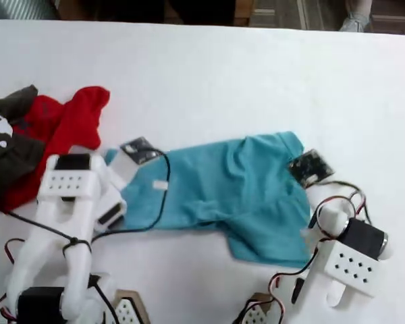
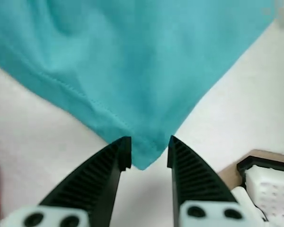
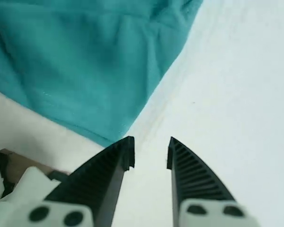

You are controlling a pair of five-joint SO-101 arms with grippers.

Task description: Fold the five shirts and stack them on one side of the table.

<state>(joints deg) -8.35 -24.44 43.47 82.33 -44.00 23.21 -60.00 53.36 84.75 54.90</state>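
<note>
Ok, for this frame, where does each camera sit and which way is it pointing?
High view: fixed above, looking down on the white table. The left arm and right arm show, with the teal shirt spread between them.
Left wrist view: on the left arm's wrist, looking down past the open left gripper at a corner of the teal shirt.
Right wrist view: on the right arm's wrist, looking past the open right gripper at the shirt's edge and bare table.
Shared: all three see the teal shirt and the table.
</note>
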